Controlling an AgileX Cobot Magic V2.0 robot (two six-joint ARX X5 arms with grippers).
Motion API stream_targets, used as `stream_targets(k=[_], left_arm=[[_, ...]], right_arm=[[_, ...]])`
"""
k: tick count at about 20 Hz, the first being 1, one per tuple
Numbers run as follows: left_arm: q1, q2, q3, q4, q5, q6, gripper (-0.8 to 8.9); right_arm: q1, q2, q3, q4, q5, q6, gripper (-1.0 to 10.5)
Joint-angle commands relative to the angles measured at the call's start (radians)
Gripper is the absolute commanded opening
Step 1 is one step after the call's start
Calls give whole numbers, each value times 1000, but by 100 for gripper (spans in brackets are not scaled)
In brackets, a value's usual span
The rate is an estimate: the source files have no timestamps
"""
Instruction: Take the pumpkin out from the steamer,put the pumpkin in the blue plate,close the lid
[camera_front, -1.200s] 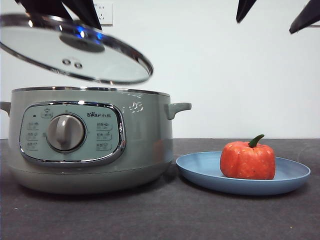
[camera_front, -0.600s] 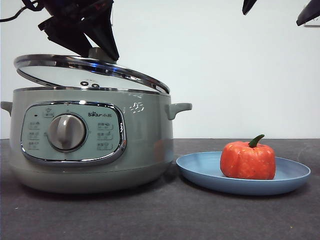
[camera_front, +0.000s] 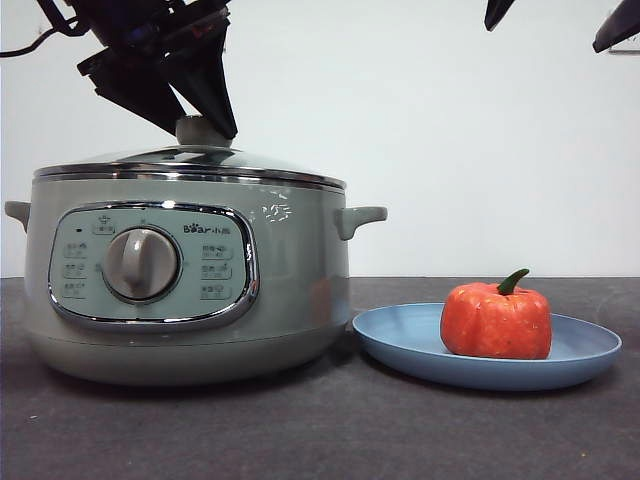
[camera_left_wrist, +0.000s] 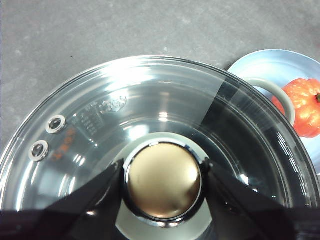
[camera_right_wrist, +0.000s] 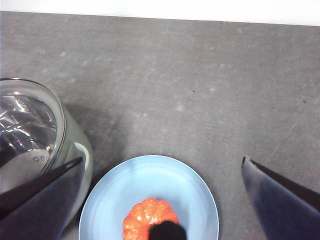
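While the lid (camera_front: 190, 160) sat level on the steamer (camera_front: 290, 290) — left gripper (camera_left_wrist: 162, 182) clamped its knob | pumpkin (camera_front: 496, 320) on blue plate (camera_front: 400, 340), right | right gripper (camera_right_wrist: 160, 200) gaped, idle | release straight up — avoid dragging lid.

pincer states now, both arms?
Left pincer: shut on the lid knob, lid seated on the steamer.
Right pincer: open, empty, above the pumpkin.
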Motion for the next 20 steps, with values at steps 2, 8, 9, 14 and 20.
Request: stream_targets(k=[2,8,9,14,20], left_arm=[[-6,1,10,-5,8,12,11],[-6,1,10,-23,7,12,417],[-6,1,10,-23,7,12,413],[-6,-2,11,-23,3,12,413],[-6,-14,55,-119,3,12,409]], right_arm=[[0,1,-8,6,3,-2,535],[0,1,-8,5,2,-2,535],[0,1,-8,5,2,-2,535],[0,1,-8,5,2,-2,535],[0,0,-8,-34,-2,-2,534]])
